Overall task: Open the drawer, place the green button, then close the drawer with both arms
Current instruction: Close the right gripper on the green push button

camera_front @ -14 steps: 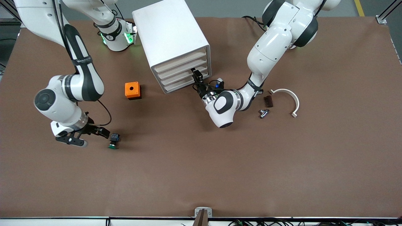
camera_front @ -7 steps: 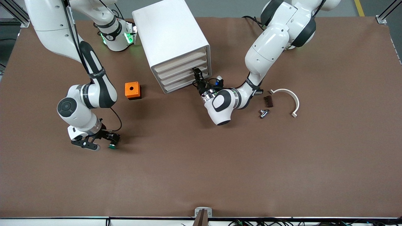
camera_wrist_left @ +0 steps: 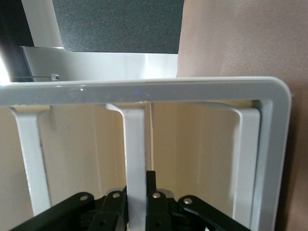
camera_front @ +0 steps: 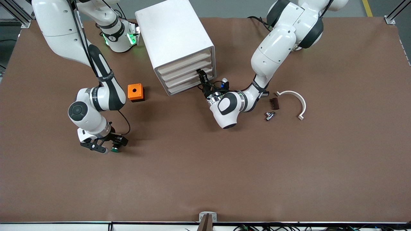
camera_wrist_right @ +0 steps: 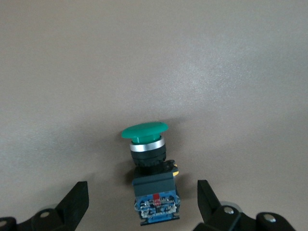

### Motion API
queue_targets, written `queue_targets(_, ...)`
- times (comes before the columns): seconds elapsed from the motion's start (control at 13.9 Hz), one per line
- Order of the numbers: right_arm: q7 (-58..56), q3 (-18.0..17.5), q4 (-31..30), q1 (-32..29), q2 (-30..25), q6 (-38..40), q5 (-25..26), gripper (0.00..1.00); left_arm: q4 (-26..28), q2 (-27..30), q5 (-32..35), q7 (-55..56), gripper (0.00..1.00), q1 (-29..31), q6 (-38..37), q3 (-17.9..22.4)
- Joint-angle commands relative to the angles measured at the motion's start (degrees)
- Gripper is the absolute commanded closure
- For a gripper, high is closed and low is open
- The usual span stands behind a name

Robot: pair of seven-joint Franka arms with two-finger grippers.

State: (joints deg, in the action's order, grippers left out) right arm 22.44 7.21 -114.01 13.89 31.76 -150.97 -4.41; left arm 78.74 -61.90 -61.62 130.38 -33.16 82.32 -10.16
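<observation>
Clamping the drawer (camera_front: 188,78) handle, the left gripper (camera_front: 202,77) is clenched; the right gripper (camera_front: 108,146) gapes wide around the button (camera_front: 115,148).

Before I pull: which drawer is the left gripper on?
The third drawer down: it alone has the left gripper shut on its front edge.

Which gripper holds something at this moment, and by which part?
The left gripper is shut on the white drawer's beige front, on an upright rib. The right gripper stands open around the green-capped button, holding nothing.
</observation>
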Motion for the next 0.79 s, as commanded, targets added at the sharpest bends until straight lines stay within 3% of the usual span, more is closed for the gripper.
queue_targets(0.0,0.68,0.44,-0.60,0.09,0.06,-0.55,0.37,0.00,-0.61,-0.32,-1.40,0.58,0.91,2.30,-0.76,-0.12)
queue_targets(0.72,-2.40,0.26,-0.69,-0.97,0.85,-1.70,0.28,0.00,-0.96,-0.32,-3.69,0.23,0.90,9.69,-0.58,0.40)
